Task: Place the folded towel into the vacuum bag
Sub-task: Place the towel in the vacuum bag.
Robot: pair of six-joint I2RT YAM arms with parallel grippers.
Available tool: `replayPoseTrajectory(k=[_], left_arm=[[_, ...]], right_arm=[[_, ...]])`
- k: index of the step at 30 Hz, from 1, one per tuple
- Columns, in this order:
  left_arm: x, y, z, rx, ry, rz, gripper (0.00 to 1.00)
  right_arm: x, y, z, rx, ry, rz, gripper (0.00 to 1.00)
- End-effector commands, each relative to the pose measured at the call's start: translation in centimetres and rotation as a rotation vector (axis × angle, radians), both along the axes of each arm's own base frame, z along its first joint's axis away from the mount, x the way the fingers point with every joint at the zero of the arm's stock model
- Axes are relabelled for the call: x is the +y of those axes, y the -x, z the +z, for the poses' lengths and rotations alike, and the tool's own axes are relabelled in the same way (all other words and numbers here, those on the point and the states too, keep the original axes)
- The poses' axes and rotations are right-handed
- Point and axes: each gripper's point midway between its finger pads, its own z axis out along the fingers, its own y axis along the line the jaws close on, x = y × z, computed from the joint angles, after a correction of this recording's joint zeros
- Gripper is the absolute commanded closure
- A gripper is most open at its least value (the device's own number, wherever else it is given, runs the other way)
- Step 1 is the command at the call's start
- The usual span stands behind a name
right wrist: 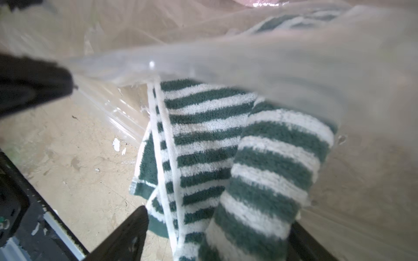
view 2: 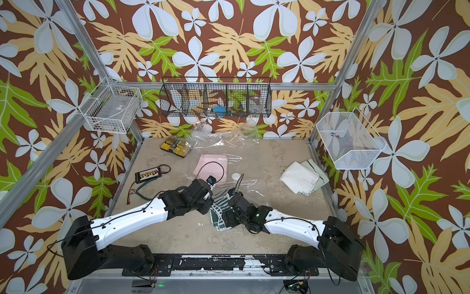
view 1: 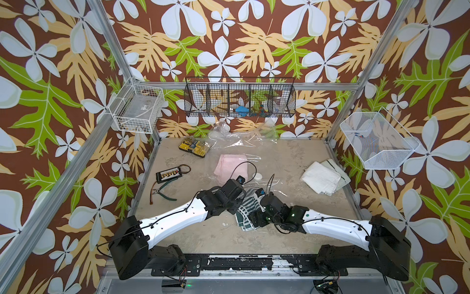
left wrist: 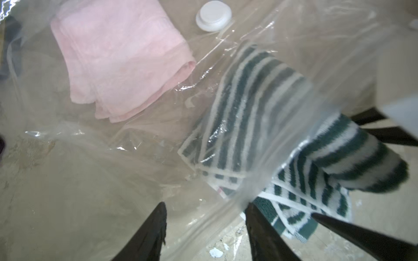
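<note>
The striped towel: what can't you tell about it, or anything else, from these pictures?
- How deep the striped towel sits in the vacuum bag: both top views, the arms cover part; wrist views, blurred plastic.
- Small items in the black wire basket: top views, too small behind mesh.

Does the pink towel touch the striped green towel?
Apart. The left wrist view shows a plain gap between the pink towel and the striped green towel.
</note>
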Motion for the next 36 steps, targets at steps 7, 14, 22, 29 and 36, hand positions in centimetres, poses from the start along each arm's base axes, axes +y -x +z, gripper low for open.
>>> replayPoseTrajectory(k=[7,14,22,29,36], left_arm=[[0.0,-0.4,-0.3,-0.009,0.029,-0.008,0.45],[0.8,0.5,0.5,0.006,0.042,-0.005,0.32],[1.1,1.0,1.0,-0.015,0.035,-0.043,0.25],[-1.4,1.5,0.5,0.009,0.03,-0.131,0.24],[-3.1,0.3,-0.9,-0.01,-0.024,-0.189,0.39]], right_arm=[[0.6,1.6,-5.2,-0.042,0.331,0.018,0.06],[-2.3,2.2,-8.8,0.002,0.511,-0.021,0.35],[-2.4,1.9,-5.6,-0.007,0.247,0.035,0.56],[-4.9,1.0,-5.3,0.001,0.234,0.004,0.6],[-5.9,0.9,-5.0,0.014,0.198,-0.029,0.65]])
